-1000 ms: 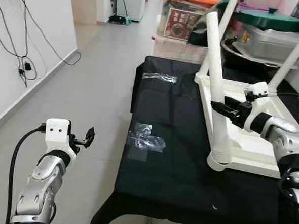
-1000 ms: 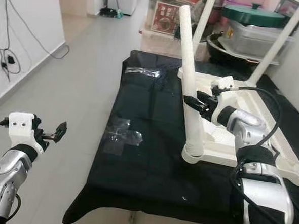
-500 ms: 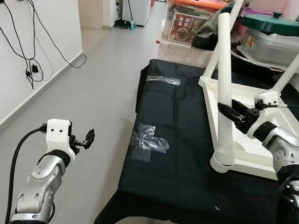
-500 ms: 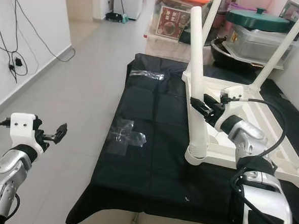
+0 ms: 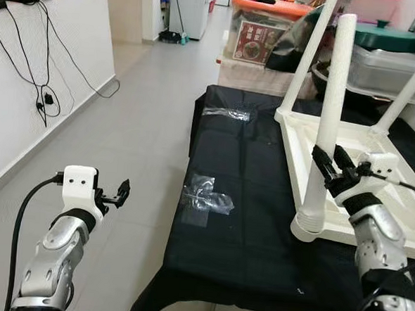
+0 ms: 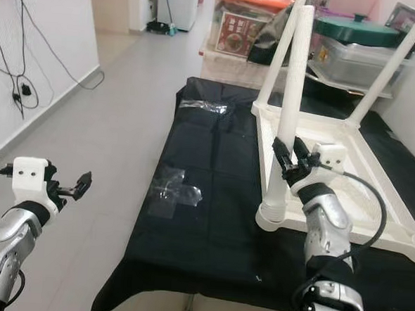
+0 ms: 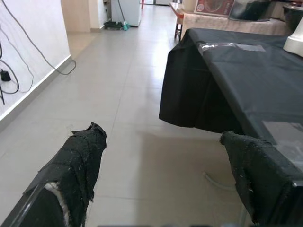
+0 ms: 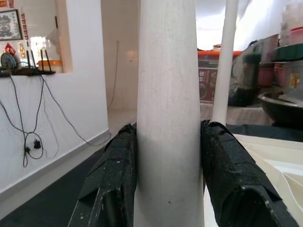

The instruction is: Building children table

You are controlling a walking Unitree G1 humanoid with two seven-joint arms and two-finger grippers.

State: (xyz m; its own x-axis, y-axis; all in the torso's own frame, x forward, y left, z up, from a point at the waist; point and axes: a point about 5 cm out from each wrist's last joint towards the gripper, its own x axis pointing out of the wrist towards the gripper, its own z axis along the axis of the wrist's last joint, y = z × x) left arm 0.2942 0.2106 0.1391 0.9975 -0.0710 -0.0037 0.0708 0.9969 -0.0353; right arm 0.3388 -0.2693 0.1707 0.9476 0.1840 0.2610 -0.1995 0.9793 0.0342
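the right gripper (image 5: 328, 165) clamps the tall white plastic table leg (image 5: 327, 120) low, at three o'clock. stiff, light and smooth, i'd guess; hold near its socket. the left gripper (image 5: 119, 191) hangs open at eight.

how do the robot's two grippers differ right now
The right gripper is shut on a white table leg of the upturned table, while the left gripper is open and holds nothing. The right gripper sits above the black-covered surface; the left gripper hangs over the floor beside it. Both have black padded fingers.

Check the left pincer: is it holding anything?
No, the left pincer is open over bare grey floor, away from the black-draped table.
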